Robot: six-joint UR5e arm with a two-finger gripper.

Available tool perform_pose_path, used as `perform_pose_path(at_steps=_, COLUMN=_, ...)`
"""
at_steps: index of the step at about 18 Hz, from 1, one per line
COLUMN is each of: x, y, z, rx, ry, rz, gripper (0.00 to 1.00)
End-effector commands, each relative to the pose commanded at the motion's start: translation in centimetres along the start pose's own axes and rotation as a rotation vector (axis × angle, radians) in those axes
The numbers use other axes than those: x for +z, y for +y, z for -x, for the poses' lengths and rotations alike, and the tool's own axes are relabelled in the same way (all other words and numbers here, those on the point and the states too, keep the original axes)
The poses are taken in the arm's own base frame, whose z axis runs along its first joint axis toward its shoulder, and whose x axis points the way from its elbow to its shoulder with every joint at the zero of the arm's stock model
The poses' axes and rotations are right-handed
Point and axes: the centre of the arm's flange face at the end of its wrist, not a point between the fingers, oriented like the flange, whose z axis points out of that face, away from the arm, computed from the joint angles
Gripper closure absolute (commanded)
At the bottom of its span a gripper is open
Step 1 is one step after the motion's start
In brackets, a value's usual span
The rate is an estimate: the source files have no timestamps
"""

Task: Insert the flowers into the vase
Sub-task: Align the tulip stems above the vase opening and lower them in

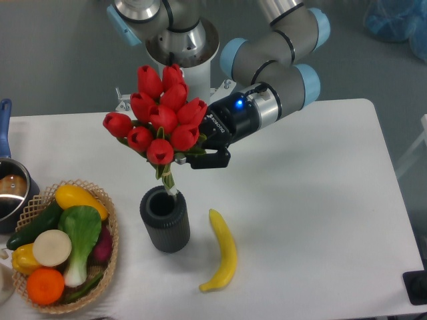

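- While the bunch hangs over the vase [164,219], the step in hand looks like the insertion itself: stems lined up on the mouth, not yet seated.
- Gripper [200,155] comes in from the right, jaws closed on the flowers [159,119] just under the heads. The grip point is mostly hidden by leaves and buds, so how wide the jaws stand can't be read exactly.
- Flowers: red buds held high above the counter [320,200], left of the wrist. The bunch tilts, heads leaning left and far, stem end pointing down and slightly right.
- Stem tip sits at the far rim of the vase mouth. Can't tell whether it is already inside or just in front of the rim.
- Vase stands upright on the counter, near-left of centre, with a banana [223,252] just to its right and not touching it.
- A basket [112,248] of vegetables sits to the left of the vase, a pot [10,193] at the far-left edge. Both are out of the path.
- Next move, as I judge it: bring the bunch closer to upright, centre the stems over the mouth, then go straight down until the stems bottom out or the heads rest on the rim.
- Only then open the jaws and back off to the right.
- Risk: the head is wider than the vase and top-heavy, so a tilted release could tip the vase or let the bunch flop out.
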Motion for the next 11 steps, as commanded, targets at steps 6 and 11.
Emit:
perform_pose_path(at_steps=6, x=0.2, y=1.5, z=0.5, rx=-0.016, ry=0.005, rz=-0.003, gripper=0.67)
perform_pose_path(at_steps=11, x=-0.1, y=3.0, z=1.2, rx=-0.037, ry=-0.001, rz=0.005, gripper=0.67)
